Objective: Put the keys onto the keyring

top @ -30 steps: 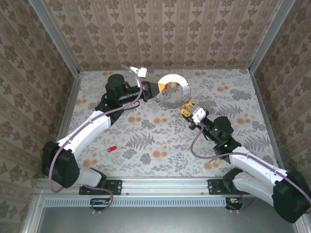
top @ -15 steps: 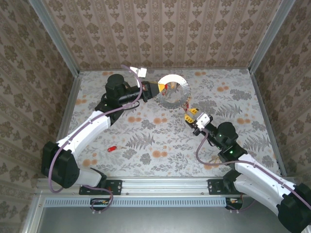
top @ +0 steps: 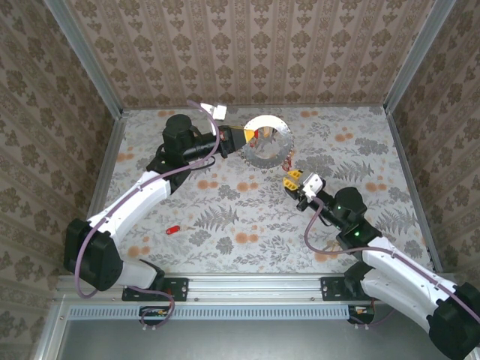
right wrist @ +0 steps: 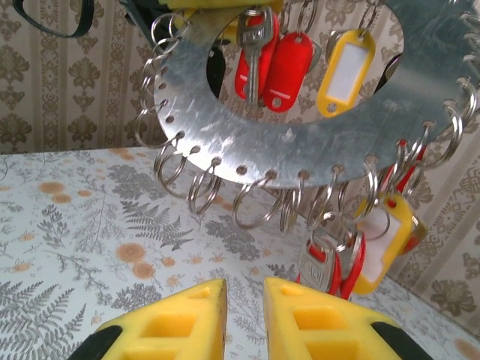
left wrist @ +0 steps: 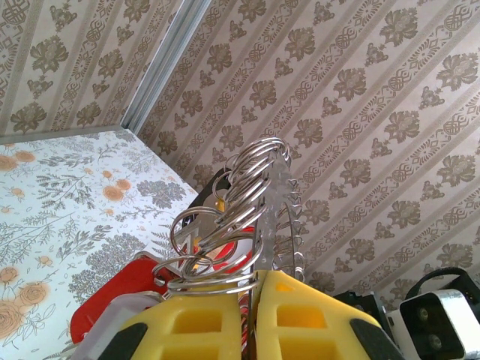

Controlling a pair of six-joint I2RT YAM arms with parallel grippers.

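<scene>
Keyring (top: 262,158) looks stiff, flat metal; left pincer (top: 243,139) clamps its 9 o'clock rim; right pincer (top: 292,177) narrow, empty; keys (right wrist: 252,56) light, dangling.

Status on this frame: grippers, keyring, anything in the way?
Left gripper clamped on keyring rim, ring upright. Right gripper slightly open, empty, below it. One red key loose, off the ring; nothing blocking.

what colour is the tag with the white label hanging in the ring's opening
Yellow. The tag shows best in the right wrist view.
</scene>
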